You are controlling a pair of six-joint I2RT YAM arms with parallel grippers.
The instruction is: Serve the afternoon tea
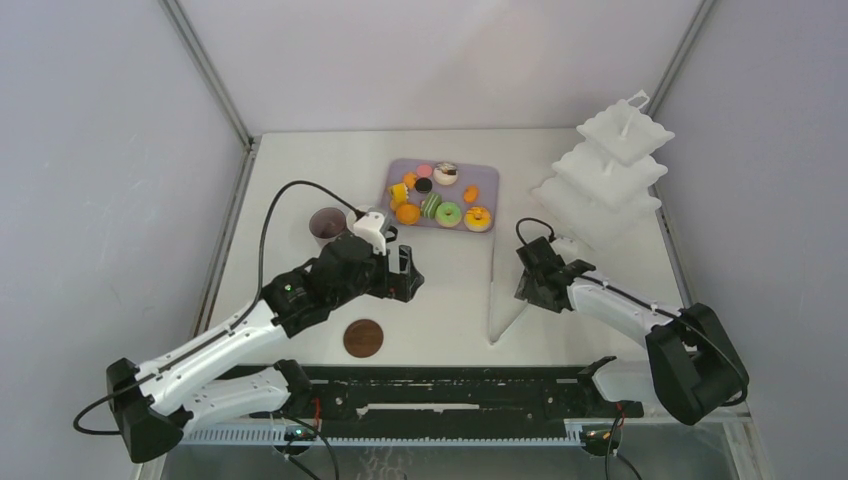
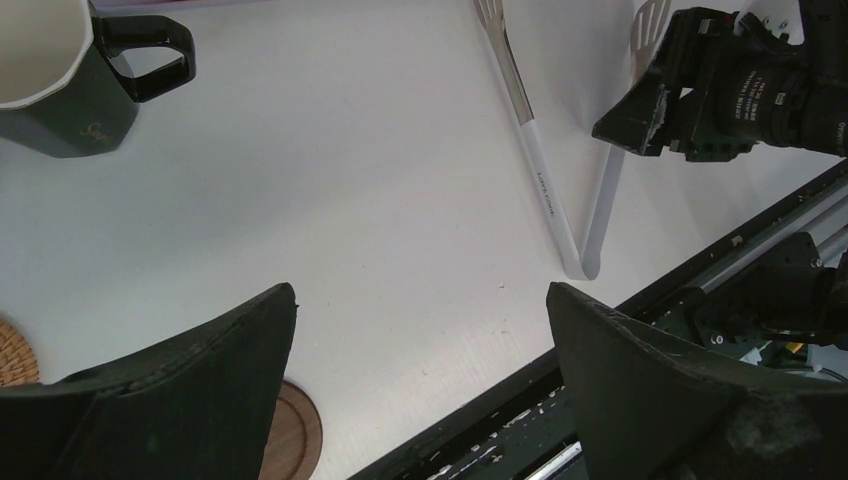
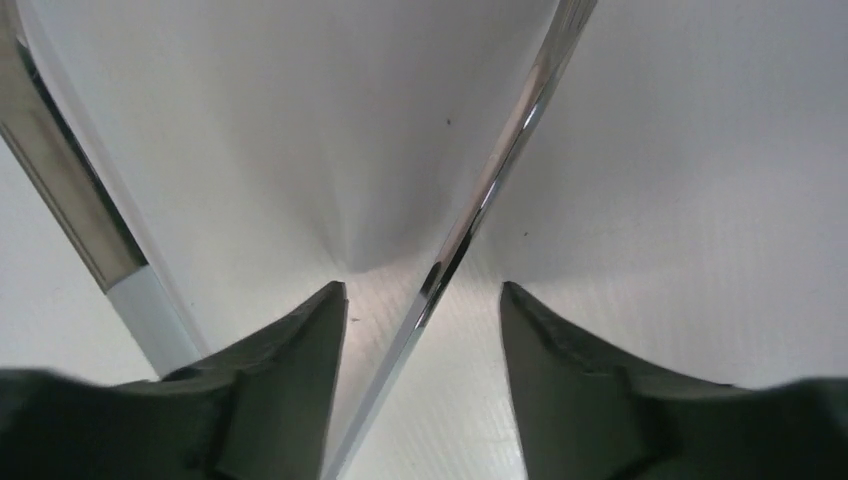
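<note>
The right hand (image 3: 422,296), spread and empty, straddles one arm of the tongs (image 3: 497,170), where a square pinch looks wisest, while the left hand (image 2: 420,290) hangs open.

dark mug (image 2: 70,112): gold script, unreadable | tongs (image 2: 545,195): tiny print, unreadable

The left gripper (image 1: 405,272) hangs over the table, with the mauve mug (image 1: 327,225) just to its left and a round brown coaster (image 1: 363,338) nearer the bases. Beyond it lies the lilac tray (image 1: 487,176) of doughnuts (image 1: 449,213). The right gripper (image 1: 525,285) is at the long white tongs (image 1: 492,300), with the white three-tier stand (image 1: 610,170) beyond it.
</note>
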